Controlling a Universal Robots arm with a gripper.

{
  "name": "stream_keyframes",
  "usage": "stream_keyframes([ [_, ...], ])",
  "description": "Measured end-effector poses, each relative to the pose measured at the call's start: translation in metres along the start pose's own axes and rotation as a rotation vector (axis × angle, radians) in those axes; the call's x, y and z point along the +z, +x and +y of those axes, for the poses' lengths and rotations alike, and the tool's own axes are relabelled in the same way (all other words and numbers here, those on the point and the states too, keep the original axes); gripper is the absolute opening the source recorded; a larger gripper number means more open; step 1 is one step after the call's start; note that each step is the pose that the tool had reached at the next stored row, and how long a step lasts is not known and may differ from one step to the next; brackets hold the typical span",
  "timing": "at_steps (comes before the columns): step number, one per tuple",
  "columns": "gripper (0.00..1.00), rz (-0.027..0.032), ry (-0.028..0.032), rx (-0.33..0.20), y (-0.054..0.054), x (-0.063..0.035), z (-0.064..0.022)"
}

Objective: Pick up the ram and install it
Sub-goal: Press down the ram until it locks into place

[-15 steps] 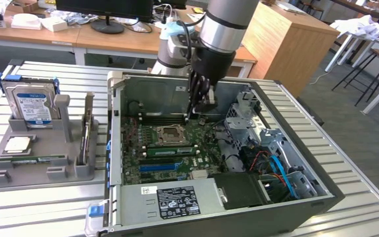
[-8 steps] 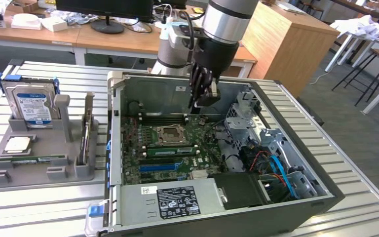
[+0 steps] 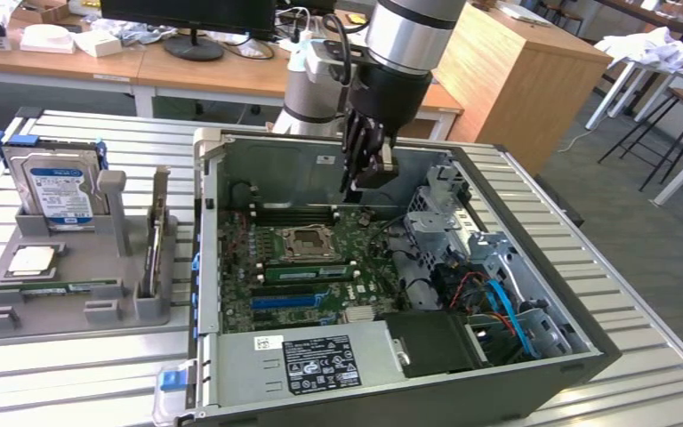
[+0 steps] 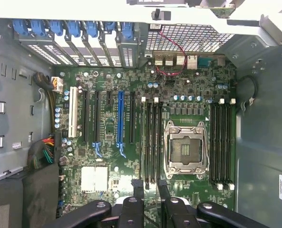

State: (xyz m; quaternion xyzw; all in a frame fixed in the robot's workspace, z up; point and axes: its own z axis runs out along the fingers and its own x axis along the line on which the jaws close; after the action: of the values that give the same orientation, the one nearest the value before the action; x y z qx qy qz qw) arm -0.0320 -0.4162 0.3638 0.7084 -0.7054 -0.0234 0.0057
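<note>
Two green sticks on my screen, so let me sort them. Far on the exterior view's left, the spare stick sits in the grey holder on the desk. Moving right into the open case, the ram stands on edge in a slot just beside the CPU socket; by my reading it's seated. Right again, the hand hovers over the motherboard, fingers partly spread, nothing between them. A good install, I'd judge, means both ends equally deep with the latches closed, and I can't make the latches out. The ram itself is long, narrow and bright green, with dark chips along its face, and it looks level.
</note>
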Motion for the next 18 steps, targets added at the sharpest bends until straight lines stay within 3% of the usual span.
stream_keyframes([
  [9, 0.25, 0.0000, 0.0000, 0.000, 0.0000, 0.0000, 0.0000],
  [13, 0.11, 0.0001, 0.0000, 0.000, 0.0000, 0.0000, 0.0000],
  [18, 0.10, 0.0000, 0.0000, 0.000, 0.0000, 0.0000, 0.0000],
])
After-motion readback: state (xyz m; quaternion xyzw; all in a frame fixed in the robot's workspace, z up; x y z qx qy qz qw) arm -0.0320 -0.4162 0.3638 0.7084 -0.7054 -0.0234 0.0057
